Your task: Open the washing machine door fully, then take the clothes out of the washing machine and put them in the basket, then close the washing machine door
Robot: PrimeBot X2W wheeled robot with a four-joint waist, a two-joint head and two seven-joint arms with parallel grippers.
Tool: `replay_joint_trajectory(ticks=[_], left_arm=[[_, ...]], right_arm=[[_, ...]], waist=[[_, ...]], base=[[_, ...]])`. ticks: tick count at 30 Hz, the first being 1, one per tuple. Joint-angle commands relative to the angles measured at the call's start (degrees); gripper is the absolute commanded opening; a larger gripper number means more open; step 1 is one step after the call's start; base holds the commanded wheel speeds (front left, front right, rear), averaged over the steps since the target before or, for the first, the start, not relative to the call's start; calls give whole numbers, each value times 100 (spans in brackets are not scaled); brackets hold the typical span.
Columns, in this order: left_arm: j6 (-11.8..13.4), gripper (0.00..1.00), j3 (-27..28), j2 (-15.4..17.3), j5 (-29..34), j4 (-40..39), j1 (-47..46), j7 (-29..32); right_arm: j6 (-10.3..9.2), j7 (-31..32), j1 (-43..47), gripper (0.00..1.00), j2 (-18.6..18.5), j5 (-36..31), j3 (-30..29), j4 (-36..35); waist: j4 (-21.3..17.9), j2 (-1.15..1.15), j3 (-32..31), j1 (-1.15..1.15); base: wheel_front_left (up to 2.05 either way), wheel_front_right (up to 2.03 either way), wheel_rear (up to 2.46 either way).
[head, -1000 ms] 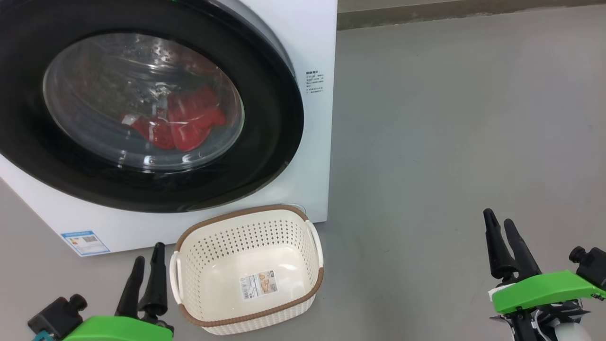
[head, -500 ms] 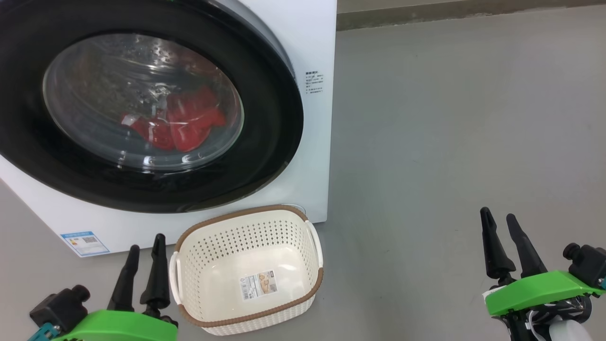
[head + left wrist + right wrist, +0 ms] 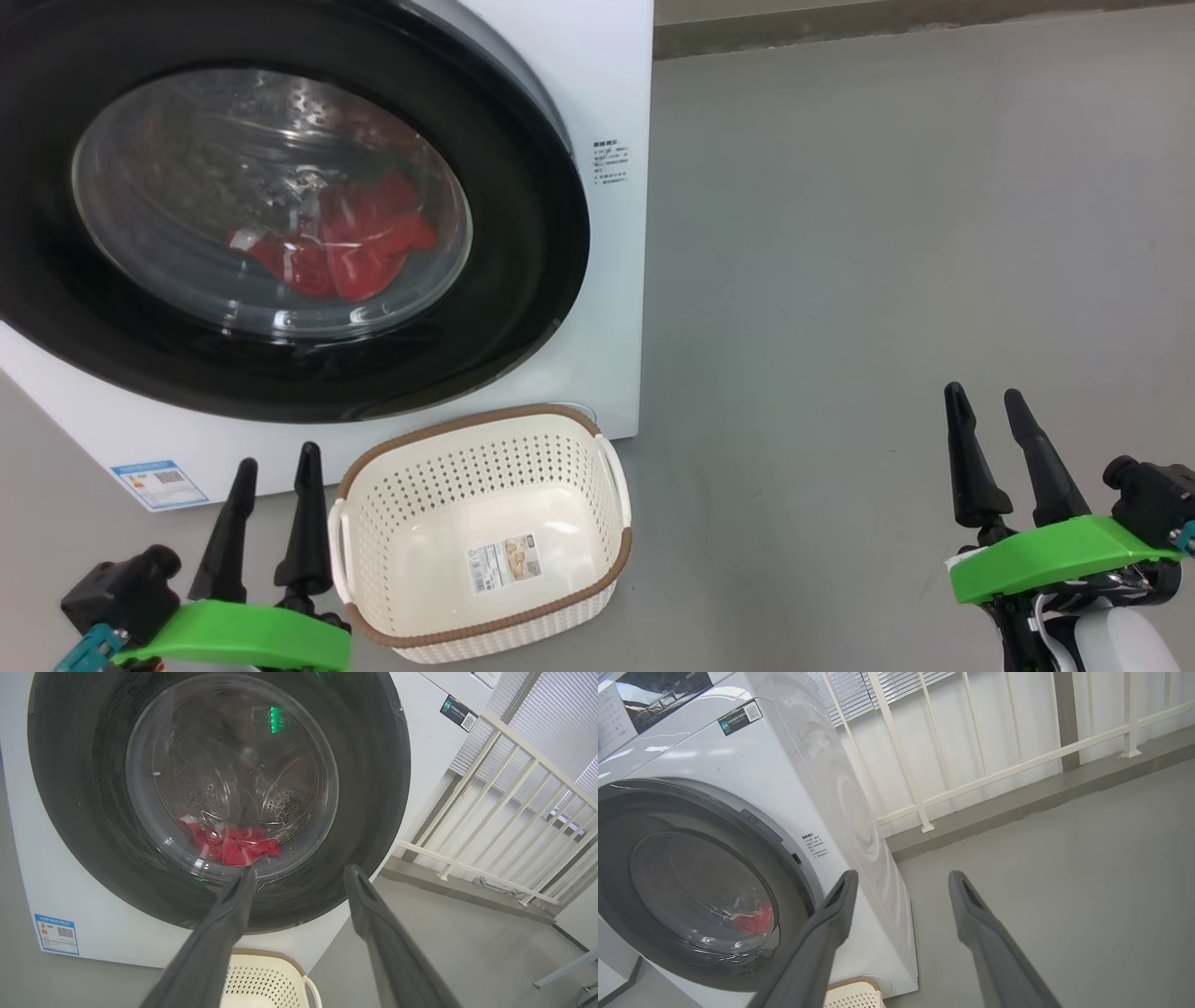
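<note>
Washing machine door (image 3: 271,149) sits shut against the front of the washing machine (image 3: 611,280), with the clothes (image 3: 359,243) behind its glass. Left gripper (image 3: 276,457) is low at the left of the head view, fingers spread apart with nothing between them, tips pointing at the machine's lower front. Right gripper (image 3: 982,392) is low at the right, fingers likewise parted and holding nothing, over the grey floor (image 3: 887,233), well apart from the machine and the basket (image 3: 471,423).

The basket stands on the floor just beside the left gripper's inner finger; no contact is visible. Its far rim lies close under the door's black rim, near the machine's bottom right corner; cannot tell if it touches the white panel. A paper label (image 3: 504,563) lies on the basket's bottom.

The clothes are red, bunched low in the drum, right of the window's centre, seen through the glass. The closed door stands between both grippers and the clothes.

In the left wrist view the two fingers frame the door's lower part, with the red heap just above the left fingertip. In the right wrist view the fingers frame the machine's right side and the floor.

A blue sticker (image 3: 159,483) sits on the machine's lower left front, and small printed text (image 3: 609,161) is right of the door. A white railing (image 3: 926,827) stands behind the machine on a raised kerb.
</note>
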Motion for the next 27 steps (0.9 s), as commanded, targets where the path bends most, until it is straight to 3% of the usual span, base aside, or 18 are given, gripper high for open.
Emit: replay_joint_trajectory(ticks=[1, 27], left_arm=[[32, 100, 168, 89, 150, -186, -249, -67], [73, 100, 180, 103, 1818, -213, -412, -479]], right_arm=[[-3, -74, -283, 100, -84, -162, 131, -169], [-4, -487, -428, 100, -99, -1728, 297, -172]], waist=[[-5, 0, -8, 0], [-77, 0, -27, 0]], base=[[0, 0, 0], [0, 0, 0]])
